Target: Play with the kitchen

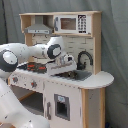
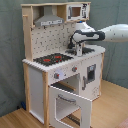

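**Arm reaches over the toy kitchen's sink**

The kitchen [image 1: 65, 70] fills the middle of the frame in both exterior views, a tall white and pale-wood toy standing on a wooden floor [image 2: 112, 107] seen at the lower right of the second exterior view. Behind it hangs a grey-green curtain [image 2: 12, 50], which covers the background in both exterior views.

The black stovetop [image 2: 52, 59] with red burners sits at centre left of the second exterior view, and the oven door [image 2: 67, 105] hangs open at the bottom centre. The hood [image 1: 39, 29] is at upper left of the first exterior view, the microwave [image 1: 72, 23] at top centre, the black faucet [image 1: 84, 59] right of centre.

The white arm [image 2: 112, 34] comes in from the right edge of the second exterior view. Its pincer [image 2: 77, 49] hangs just above the sink [image 1: 75, 75]; I cannot tell whether its fingers are apart or together.
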Motion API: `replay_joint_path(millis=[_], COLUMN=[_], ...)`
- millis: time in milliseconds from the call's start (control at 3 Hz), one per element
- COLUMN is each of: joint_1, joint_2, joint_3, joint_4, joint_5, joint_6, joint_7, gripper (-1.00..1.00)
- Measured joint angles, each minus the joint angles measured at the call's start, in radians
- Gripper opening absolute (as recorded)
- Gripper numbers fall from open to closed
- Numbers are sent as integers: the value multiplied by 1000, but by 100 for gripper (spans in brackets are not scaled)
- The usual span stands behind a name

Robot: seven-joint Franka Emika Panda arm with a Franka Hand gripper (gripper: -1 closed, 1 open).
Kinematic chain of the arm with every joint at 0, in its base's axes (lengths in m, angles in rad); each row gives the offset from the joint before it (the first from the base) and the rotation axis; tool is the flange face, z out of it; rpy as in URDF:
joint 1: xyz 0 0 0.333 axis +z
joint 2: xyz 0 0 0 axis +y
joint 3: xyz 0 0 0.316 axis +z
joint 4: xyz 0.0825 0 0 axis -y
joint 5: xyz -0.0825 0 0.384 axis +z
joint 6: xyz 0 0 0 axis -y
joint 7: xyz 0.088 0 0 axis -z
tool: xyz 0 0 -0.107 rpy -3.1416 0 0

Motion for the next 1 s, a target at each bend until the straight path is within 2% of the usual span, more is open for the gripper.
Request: replay_joint_path(millis=[333,667,1000], joint_1=[0,0,0], joint_2=[0,0,0], joint_3=[0,0,-31], joint_4=[0,1,56], joint_5=[0,0,-13], joint_6=[-2,-3,-80], joint_7=[0,0,-1], gripper=[-100,-100,-100])
